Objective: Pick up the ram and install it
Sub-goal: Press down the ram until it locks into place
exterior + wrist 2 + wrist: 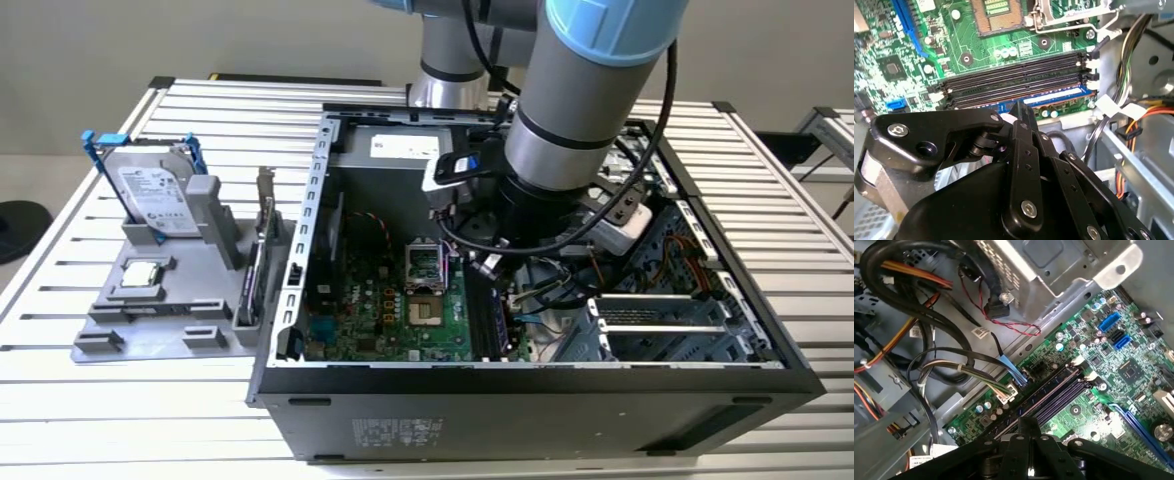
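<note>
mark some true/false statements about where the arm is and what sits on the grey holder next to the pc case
1. The arm reaches down into the open computer case. True.
2. The gripper is over the motherboard's memory slots. True.
3. The hard drive lies flat inside the case. False: it stands upright on the grey holder outside the case, at the exterior view's left.
4. The processor socket has a cooler mounted on it. False: it is uncovered.
</note>
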